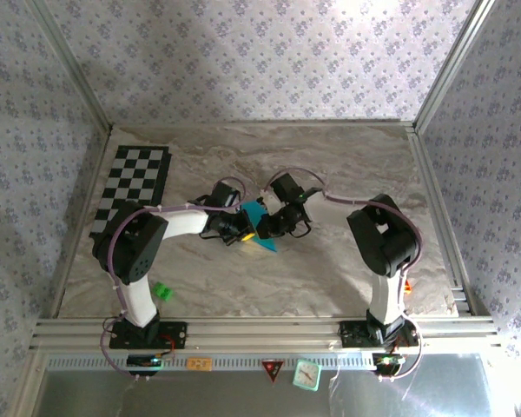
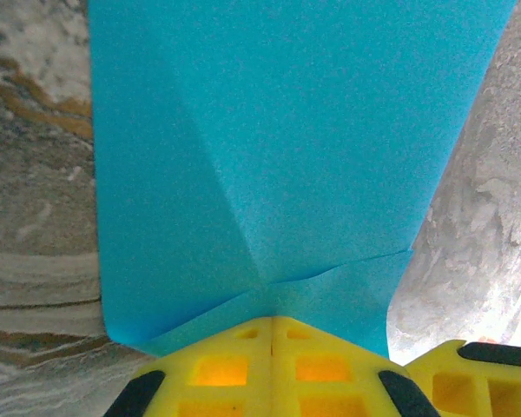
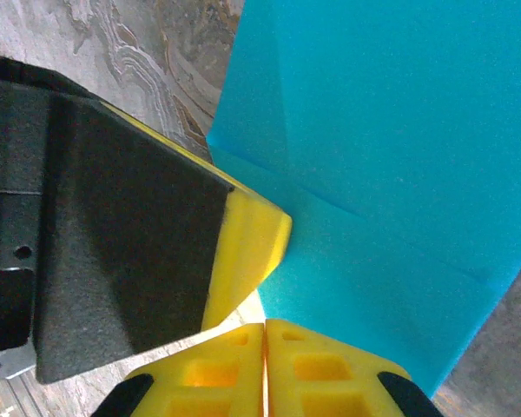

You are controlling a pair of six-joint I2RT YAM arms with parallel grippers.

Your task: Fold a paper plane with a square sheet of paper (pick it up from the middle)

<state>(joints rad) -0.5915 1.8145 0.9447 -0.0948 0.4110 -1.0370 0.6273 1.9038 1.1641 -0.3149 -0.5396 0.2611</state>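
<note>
The square sheet of paper [image 1: 262,228] is bright cyan and creased into a broad pointed shape, not a narrow paper plane. It is held above the marble table between both arms. In the left wrist view the paper [image 2: 278,148] spreads away from my left gripper [image 2: 272,318], whose yellow jaws are pressed together on its near edge where the diagonal creases meet. The right gripper [image 3: 266,323] is slightly open, with a corner of the paper [image 3: 391,148] running into its tips. The left gripper's yellow finger [image 3: 247,248] sits just beside it. From above, the two grippers [image 1: 240,228] [image 1: 276,224] meet at the paper.
A black-and-white checkerboard mat [image 1: 132,191] lies at the far left of the table. A small green block [image 1: 161,291] sits near the left arm's base. Aluminium frame rails [image 1: 260,330] and patterned walls enclose the marble table [image 1: 330,278].
</note>
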